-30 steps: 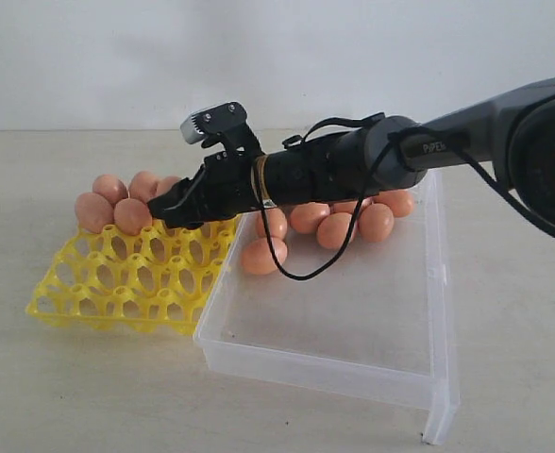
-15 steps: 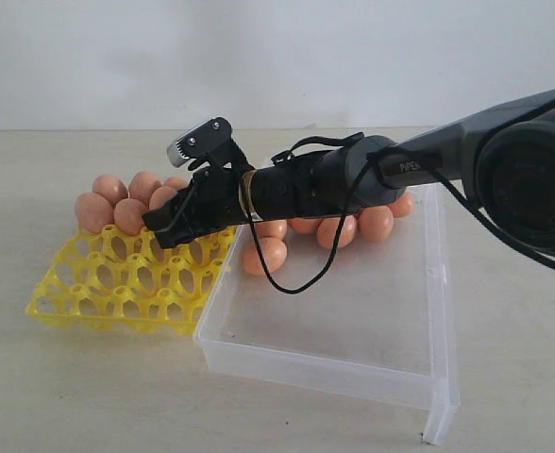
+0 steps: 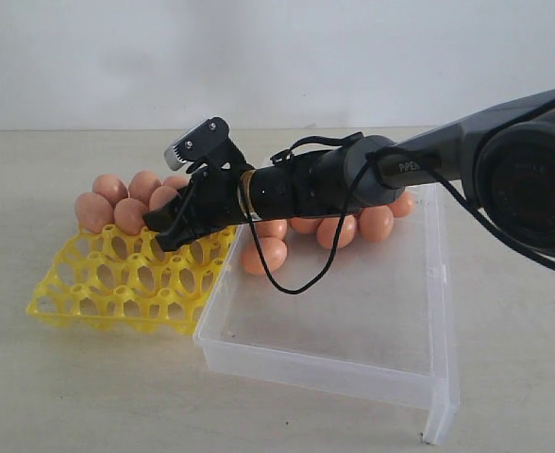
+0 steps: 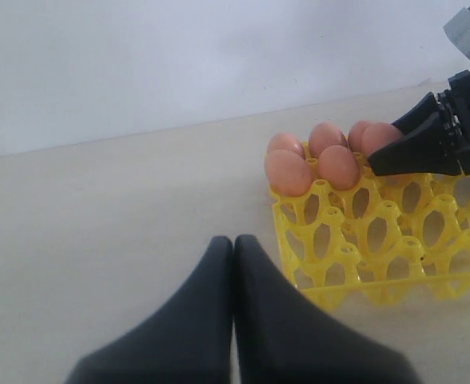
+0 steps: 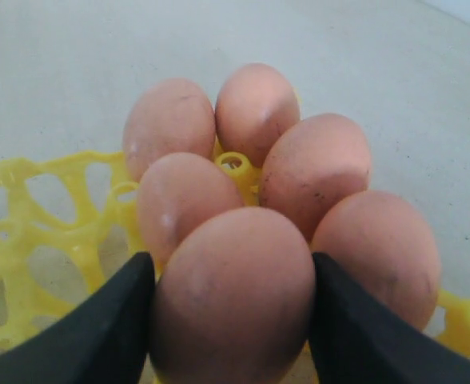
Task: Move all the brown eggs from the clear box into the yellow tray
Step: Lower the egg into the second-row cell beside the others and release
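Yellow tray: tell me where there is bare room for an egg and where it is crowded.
Free: the yellow tray's cups between the seated brown eggs and its near edge. Crowded: the far rows, where those eggs cluster and the right gripper holds another egg.

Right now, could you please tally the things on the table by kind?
Brown eggs at the yellow tray: 6, including one in the right gripper
Brown eggs seen in the clear box: 6; the arm may hide more
Yellow trays: 1
Clear boxes: 1
Total: 14
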{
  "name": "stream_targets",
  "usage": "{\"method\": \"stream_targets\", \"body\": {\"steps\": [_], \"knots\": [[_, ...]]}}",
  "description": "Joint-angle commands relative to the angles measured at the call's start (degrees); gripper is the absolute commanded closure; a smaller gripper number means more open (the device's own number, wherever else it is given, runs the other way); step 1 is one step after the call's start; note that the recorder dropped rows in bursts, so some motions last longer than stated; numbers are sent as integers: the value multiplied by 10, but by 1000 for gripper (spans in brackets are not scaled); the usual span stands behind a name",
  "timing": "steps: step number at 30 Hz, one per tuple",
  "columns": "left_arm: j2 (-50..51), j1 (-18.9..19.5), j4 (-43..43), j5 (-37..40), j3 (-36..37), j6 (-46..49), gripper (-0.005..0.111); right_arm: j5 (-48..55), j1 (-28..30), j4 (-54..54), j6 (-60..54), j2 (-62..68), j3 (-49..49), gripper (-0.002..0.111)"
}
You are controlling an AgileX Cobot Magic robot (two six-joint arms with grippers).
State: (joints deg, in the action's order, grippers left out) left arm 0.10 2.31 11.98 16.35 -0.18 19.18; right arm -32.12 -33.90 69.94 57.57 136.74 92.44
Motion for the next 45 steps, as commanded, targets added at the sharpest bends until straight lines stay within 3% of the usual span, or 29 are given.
{"method": "stream_targets", "body": {"steps": [1, 4, 6, 25, 29, 31, 45], "knots": [[-1, -3, 1, -1, 2, -6, 111, -10, -1, -5, -6, -2, 3, 92], [-1, -3, 1, -1, 2, -6, 111, -10, -1, -5, -6, -2, 3, 71], [-1, -3, 1, -1, 2, -6, 111, -10, -1, -5, -5, -2, 3, 64], [-1, -3, 1, -1, 2, -6, 111, 1, -1, -1, 9, -2, 3, 63], [-1, -3, 1, -1, 2, -6, 111, 1, -1, -1, 12, -2, 3, 41], [-1, -3, 1, -1, 2, -6, 111, 3, -1, 7, 12, -2, 3, 36], [-1, -3, 1, -1, 2, -6, 111, -7, -1, 19, 56, -3, 3, 38]]}}
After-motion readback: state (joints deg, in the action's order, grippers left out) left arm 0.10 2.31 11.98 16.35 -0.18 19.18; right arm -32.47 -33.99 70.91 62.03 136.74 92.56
